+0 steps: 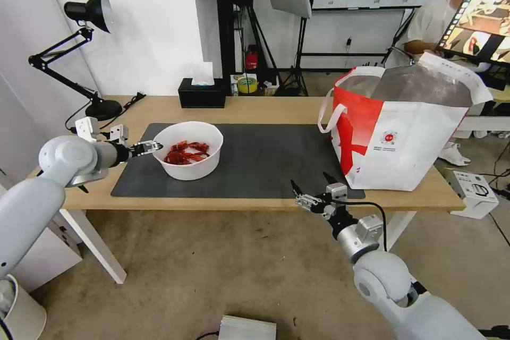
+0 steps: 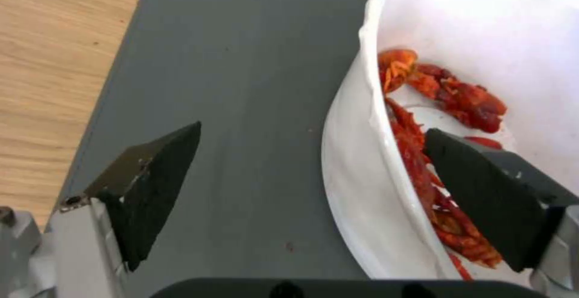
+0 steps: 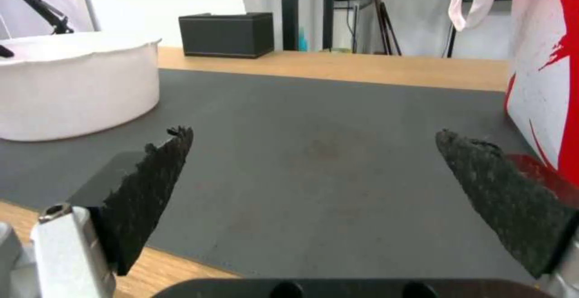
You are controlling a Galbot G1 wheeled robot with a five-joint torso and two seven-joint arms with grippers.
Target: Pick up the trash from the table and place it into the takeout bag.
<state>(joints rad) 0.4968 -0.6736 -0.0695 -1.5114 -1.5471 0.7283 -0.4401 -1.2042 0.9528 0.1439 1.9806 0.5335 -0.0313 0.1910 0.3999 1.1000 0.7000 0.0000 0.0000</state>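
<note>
The trash is a white round bowl (image 1: 188, 162) of red shells (image 1: 183, 153), standing on the left part of the dark grey mat (image 1: 265, 154) on the table (image 1: 255, 109). My left gripper (image 1: 156, 145) is at the bowl's left rim and open. In the left wrist view it (image 2: 312, 130) straddles the bowl's wall (image 2: 356, 162), one finger (image 2: 151, 185) outside over the mat and the other inside above the shells (image 2: 458, 99). My right gripper (image 1: 311, 182) hangs open and empty at the table's front edge, left of the takeout bag (image 1: 409, 138), which stands upright at the right end.
A black tissue box (image 1: 202, 93) sits at the table's back edge and a black desk lamp (image 1: 87, 16) at the back left corner. On the floor lie a white device (image 1: 475, 191) to the right and a grey box (image 1: 247, 328) in front.
</note>
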